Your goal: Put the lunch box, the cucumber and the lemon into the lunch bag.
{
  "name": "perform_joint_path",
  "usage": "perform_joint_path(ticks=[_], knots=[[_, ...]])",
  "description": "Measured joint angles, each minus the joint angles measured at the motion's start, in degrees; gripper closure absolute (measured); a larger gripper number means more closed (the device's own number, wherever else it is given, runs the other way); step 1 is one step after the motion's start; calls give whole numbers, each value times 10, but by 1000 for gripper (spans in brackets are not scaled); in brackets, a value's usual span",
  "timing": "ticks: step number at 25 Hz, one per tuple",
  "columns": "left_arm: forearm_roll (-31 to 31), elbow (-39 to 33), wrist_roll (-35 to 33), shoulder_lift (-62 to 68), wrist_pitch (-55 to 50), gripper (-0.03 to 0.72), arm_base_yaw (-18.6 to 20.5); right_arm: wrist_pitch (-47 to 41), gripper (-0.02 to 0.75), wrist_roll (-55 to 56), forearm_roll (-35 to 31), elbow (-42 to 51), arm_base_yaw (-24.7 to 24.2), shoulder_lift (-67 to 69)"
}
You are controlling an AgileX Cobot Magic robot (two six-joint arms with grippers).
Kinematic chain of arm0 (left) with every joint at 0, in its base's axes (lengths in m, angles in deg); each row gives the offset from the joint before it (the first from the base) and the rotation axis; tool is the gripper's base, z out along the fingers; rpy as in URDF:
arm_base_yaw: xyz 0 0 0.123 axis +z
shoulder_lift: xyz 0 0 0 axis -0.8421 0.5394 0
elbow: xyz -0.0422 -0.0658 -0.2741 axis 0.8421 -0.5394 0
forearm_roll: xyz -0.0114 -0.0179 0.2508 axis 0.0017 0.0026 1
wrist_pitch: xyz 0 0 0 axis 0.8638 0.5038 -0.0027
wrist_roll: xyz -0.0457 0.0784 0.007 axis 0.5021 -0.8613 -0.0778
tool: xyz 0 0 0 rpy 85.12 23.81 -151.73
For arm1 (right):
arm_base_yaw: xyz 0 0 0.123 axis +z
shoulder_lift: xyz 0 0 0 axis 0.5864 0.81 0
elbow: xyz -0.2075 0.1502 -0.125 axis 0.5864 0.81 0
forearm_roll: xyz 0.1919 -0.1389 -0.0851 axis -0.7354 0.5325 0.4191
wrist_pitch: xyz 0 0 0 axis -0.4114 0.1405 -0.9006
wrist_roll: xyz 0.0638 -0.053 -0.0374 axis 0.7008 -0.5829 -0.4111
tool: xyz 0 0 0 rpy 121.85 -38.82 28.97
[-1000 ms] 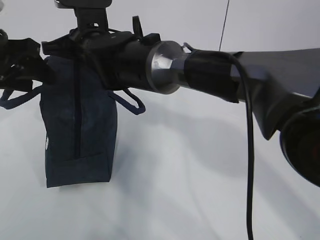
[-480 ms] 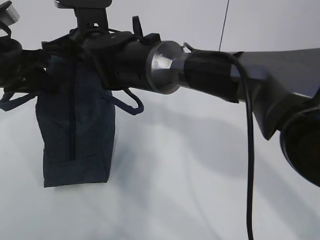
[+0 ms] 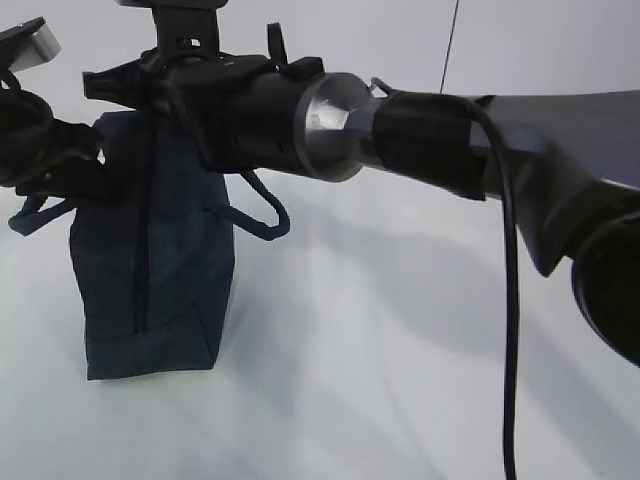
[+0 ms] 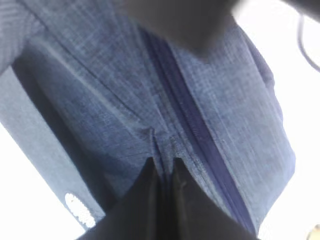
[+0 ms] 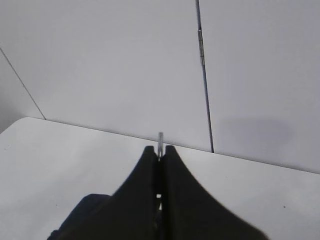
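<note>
The lunch bag (image 3: 150, 270) stands on end on the tabletop (image 3: 400, 380), its zipper (image 4: 192, 125) running down the face. The left hand (image 4: 162, 167) has pinched a fold of the bag's fabric beside that zipper, likely to steady it. The right hand (image 5: 160, 150), above the bag, is clamped on a thin silver piece, probably the ring pull (image 5: 160, 139).

Setting: a robot test or laboratory station, not a home. Evidence: a plain white bench (image 3: 400, 400) with nothing domestic on it, backed by bare pale wall panels (image 5: 100, 60) joined at a thin vertical seam (image 5: 204, 75). A black robot arm (image 3: 420, 140) with an exposed cable (image 3: 512, 300) crosses the exterior view.
</note>
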Motion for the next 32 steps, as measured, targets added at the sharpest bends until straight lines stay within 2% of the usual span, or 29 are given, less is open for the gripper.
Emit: perform_joint_path(ticks=[12, 22, 32], knots=[[8, 2, -50, -33, -81, 680, 0, 1, 751, -5, -6, 0, 0, -1], [29, 1, -57, -77, -152, 680, 2, 0, 751, -5, -32, -1, 1, -1], [47, 0, -58, -80, -179, 680, 2, -30, 751, -35, -145, -6, 1, 21]])
